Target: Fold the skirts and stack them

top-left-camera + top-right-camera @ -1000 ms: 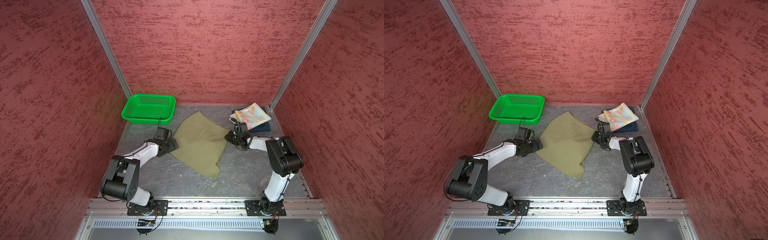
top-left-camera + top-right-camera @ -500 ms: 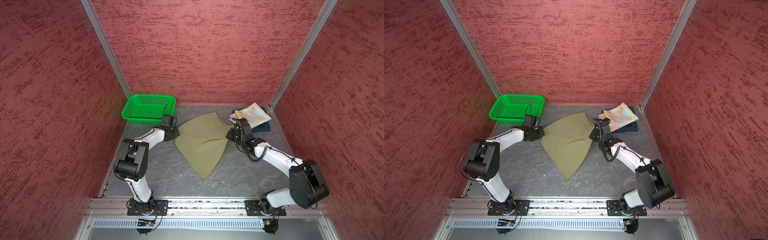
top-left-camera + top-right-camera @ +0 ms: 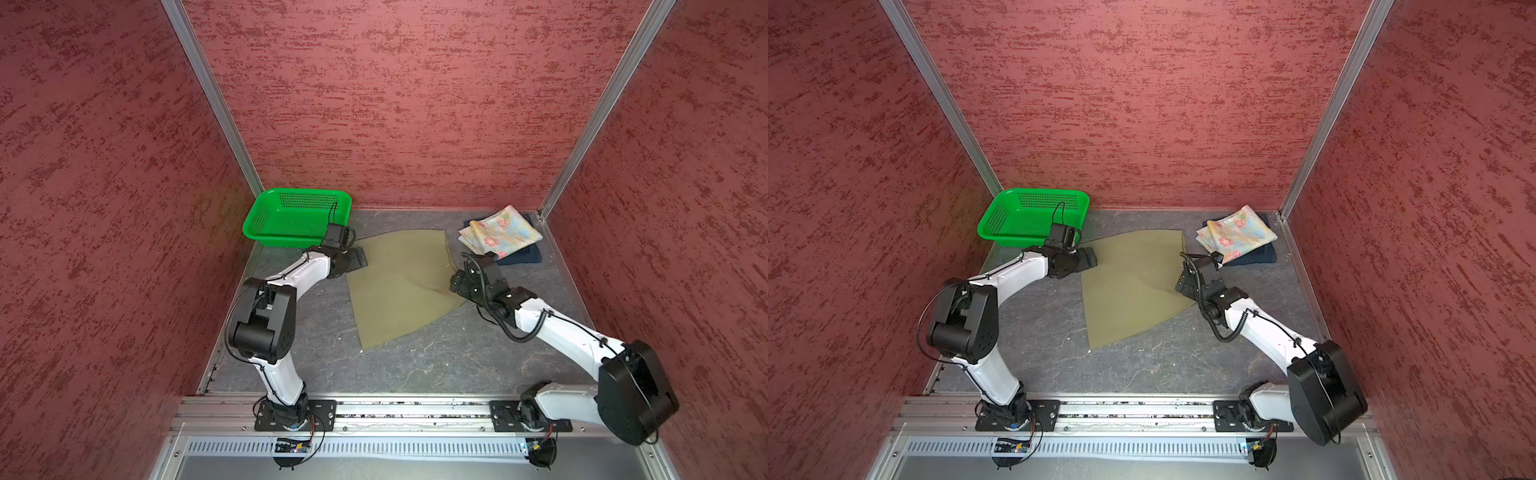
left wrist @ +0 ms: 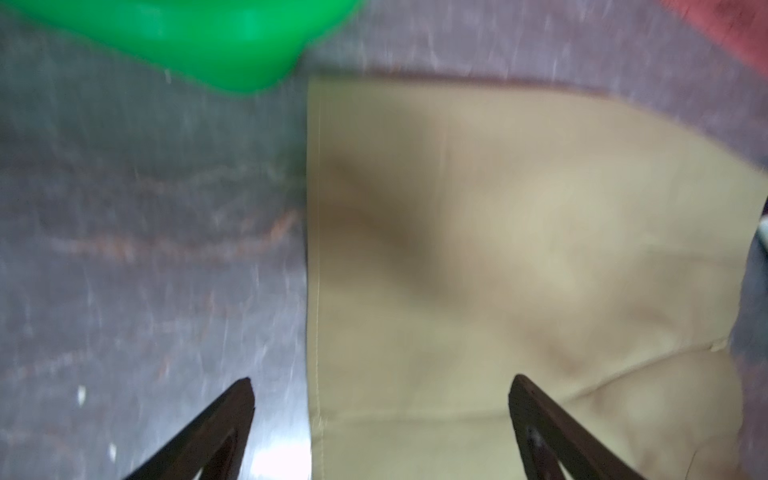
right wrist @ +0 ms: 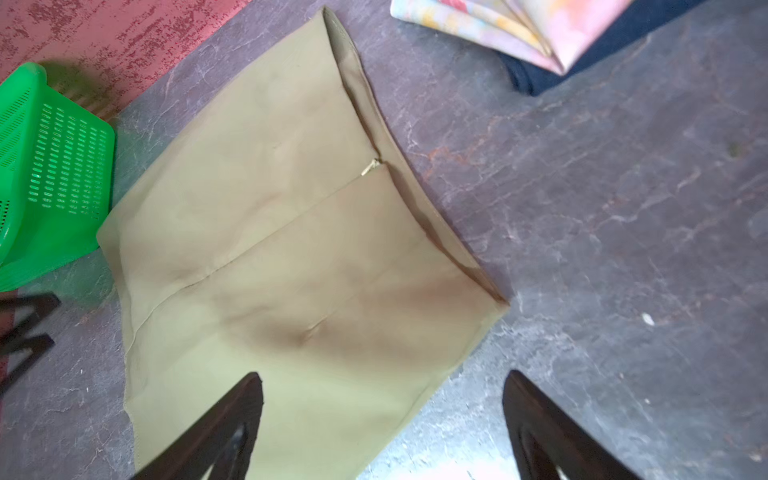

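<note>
Olive-green skirt (image 3: 399, 286) lies unfolded and nearly flat in the middle of the surface (image 3: 415, 365), with a claw at each side of it and neither holding cloth. The left claw (image 4: 382, 378) is spread wide and empty, its fingers straddling the stitched hem edge, one over fabric and one over bare surface. The right claw (image 5: 383, 374) is likewise spread and empty, straddling the skirt's side edge near the waist, where a small zip (image 5: 370, 167) shows. That placement reads as a garment smoothed out so a first fold can start from opposite edges. Just beside the skirt's far hem corner sits the green perforated basket (image 3: 286, 241). Near the skirt's waist side, the folded floral skirt (image 3: 500, 232) rests on the folded denim skirt (image 3: 521, 257), so this looks like the last piece to fold and stack.
</note>
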Robot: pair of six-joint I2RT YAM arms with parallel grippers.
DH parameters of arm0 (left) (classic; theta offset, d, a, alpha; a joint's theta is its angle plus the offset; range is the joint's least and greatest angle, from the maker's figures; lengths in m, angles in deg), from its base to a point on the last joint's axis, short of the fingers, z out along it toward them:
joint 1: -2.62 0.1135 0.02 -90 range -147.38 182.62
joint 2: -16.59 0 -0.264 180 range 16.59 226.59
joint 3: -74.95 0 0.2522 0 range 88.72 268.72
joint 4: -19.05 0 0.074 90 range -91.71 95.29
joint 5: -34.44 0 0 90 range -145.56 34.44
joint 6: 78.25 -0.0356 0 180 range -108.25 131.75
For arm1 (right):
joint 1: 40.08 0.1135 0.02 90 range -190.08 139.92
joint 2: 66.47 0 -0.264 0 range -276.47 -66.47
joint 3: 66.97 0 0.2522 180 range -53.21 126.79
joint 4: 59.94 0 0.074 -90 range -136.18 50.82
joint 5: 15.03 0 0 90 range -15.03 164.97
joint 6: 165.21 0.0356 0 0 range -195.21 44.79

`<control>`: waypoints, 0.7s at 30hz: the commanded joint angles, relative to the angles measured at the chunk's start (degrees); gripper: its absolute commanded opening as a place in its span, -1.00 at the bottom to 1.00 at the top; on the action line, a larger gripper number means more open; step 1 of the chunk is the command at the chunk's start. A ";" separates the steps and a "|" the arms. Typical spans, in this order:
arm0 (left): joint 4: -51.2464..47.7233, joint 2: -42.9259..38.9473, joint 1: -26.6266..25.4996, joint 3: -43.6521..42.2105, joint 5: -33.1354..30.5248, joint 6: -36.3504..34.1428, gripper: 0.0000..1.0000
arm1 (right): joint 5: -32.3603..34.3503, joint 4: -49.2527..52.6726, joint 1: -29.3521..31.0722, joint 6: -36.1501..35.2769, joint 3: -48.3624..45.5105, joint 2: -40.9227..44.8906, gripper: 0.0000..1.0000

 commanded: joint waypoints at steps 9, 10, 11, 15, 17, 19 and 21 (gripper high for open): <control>-3.65 -14.44 -12.71 -16.76 -5.00 2.72 0.95 | -5.02 -7.60 -5.03 8.51 -9.62 -1.72 0.61; -4.13 -15.73 -13.87 -18.19 -5.02 3.94 0.95 | -5.91 -8.91 -5.68 8.86 -10.19 -2.06 0.58; -4.33 -17.10 -15.16 -20.03 -5.16 5.22 0.95 | -6.77 -10.23 -6.24 9.07 -10.71 -2.38 0.56; -5.62 -22.20 -19.13 -26.11 -5.24 10.35 0.94 | -6.54 -12.70 -7.15 8.28 -11.60 -3.79 0.46; -6.24 -24.74 -20.61 -28.81 -4.87 12.85 0.94 | -5.81 -13.46 -7.36 7.35 -11.72 -4.41 0.43; -6.70 -26.72 -21.72 -30.61 -4.73 14.78 0.94 | -6.11 -14.47 -7.69 7.13 -11.86 -5.23 0.41; -7.25 -27.92 -23.13 -31.54 -5.28 16.21 0.94 | -6.57 -15.92 -8.04 7.03 -12.04 -6.28 0.39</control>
